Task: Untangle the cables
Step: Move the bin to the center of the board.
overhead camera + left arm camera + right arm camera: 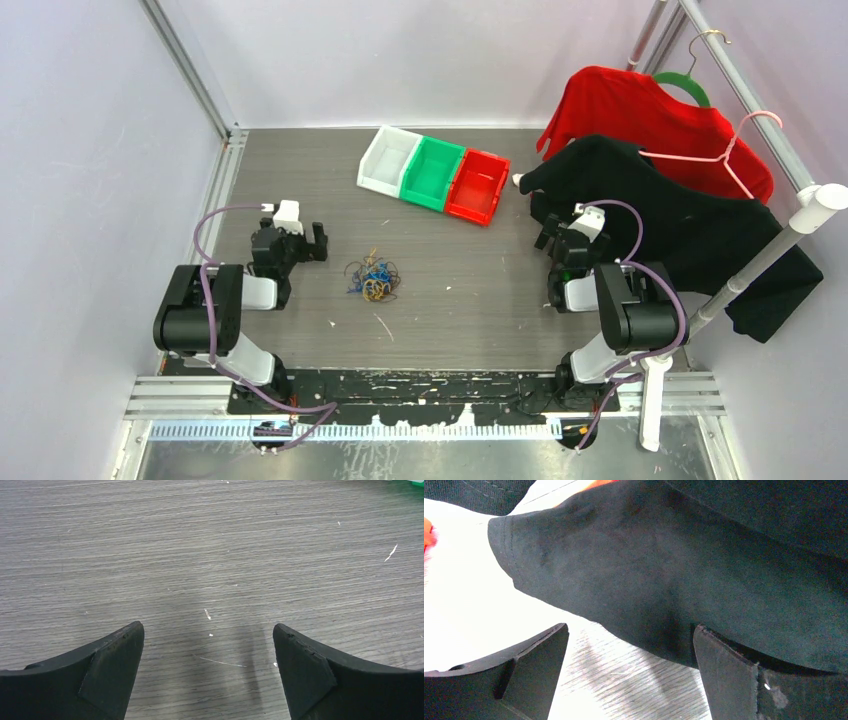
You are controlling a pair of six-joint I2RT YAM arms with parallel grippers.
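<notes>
my left pincer (208, 630) hangs wide open over the grey table (210, 545), gripping nothing. my right pincer (630, 630) is spread wide too, with a black shirt (664, 580) just beyond its tips. the cables (373, 279) lie in one small tangled heap between my arms, nearer the left. farther back sits a row of bins (432, 172): white, green, red.

The cables (373, 279) are blue, orange-yellow and dark, the table (470, 290) grey wood-grain, the bins (432, 172) white, green, red.
</notes>
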